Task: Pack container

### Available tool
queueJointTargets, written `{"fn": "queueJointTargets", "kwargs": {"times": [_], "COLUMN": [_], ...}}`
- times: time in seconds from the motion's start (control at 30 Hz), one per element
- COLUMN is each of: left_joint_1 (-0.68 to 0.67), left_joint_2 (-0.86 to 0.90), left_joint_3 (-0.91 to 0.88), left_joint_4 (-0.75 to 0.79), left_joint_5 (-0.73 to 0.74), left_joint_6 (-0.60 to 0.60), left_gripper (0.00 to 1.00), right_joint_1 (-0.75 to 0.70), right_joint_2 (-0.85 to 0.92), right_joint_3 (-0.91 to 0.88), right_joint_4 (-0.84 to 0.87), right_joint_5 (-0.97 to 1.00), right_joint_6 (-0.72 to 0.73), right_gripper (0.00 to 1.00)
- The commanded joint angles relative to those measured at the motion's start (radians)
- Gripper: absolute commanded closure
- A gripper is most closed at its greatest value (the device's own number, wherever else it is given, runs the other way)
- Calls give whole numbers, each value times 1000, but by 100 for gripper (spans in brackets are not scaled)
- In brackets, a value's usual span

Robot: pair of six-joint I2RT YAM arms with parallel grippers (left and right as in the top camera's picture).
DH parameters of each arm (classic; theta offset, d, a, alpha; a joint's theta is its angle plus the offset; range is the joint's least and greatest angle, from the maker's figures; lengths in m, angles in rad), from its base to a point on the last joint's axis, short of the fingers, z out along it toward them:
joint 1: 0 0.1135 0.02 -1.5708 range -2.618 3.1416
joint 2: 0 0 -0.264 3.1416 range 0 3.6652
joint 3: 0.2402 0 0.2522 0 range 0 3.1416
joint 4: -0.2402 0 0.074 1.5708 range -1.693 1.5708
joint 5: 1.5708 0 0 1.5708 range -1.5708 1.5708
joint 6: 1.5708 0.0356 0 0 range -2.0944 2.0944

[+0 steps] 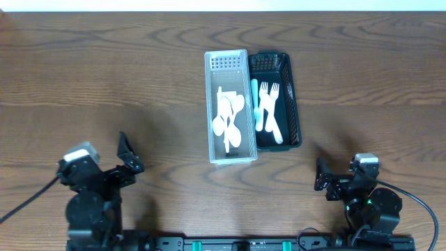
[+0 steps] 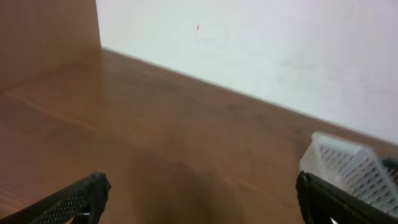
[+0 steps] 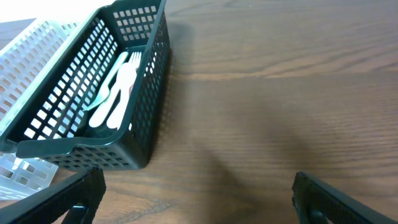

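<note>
Overhead, you have two slotted baskets touching side by side at the middle of the wooden table point(image 1: 83, 70): a long white basket point(image 1: 226, 64) holding white spoons point(image 1: 228, 118), and on its right a dark green basket point(image 1: 295, 97) holding white forks point(image 1: 272, 111) and one pale blue piece point(image 1: 255, 104). Your left gripper point(image 1: 130, 157) and right gripper point(image 1: 320, 174) sit near the robot's edge, well apart from both baskets, each with its fingers spread wide and gripping nothing.

Two baskets sit on the desk: one white basket point(image 1: 209, 104) and one dark green basket point(image 1: 297, 104) touching it. Inside the white basket lie overlapping white spoons point(image 1: 226, 120), roughly four. Beside it, the green basket holds two white forks point(image 1: 272, 104) and one teal utensil point(image 1: 255, 94).
</note>
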State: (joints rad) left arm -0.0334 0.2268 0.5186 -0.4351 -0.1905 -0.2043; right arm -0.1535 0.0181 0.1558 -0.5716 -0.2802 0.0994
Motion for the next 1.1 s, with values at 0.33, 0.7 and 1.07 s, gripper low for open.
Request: {"fn": "queueJointTargets", "kwargs": {"times": [0.33, 0.7, 1.07], "left_joint_1": [5, 5, 4], "left_joint_2": [-124, -190, -225], "left_joint_3": [-263, -344, -415], "left_joint_4": [154, 154, 156], "left_joint_5": [-9, -9, -1], "left_joint_6": [169, 178, 177], "left_gripper": [2, 2, 2], "right_joint_1": [9, 9, 9], "right_joint_2": [-8, -8, -8], "right_joint_3": [-3, -3, -3], "right_joint_4": [-1, -1, -1], "right_joint_5": [3, 3, 3], "right_joint_6": [11, 11, 11], "right_gripper": [1, 1, 1]}}
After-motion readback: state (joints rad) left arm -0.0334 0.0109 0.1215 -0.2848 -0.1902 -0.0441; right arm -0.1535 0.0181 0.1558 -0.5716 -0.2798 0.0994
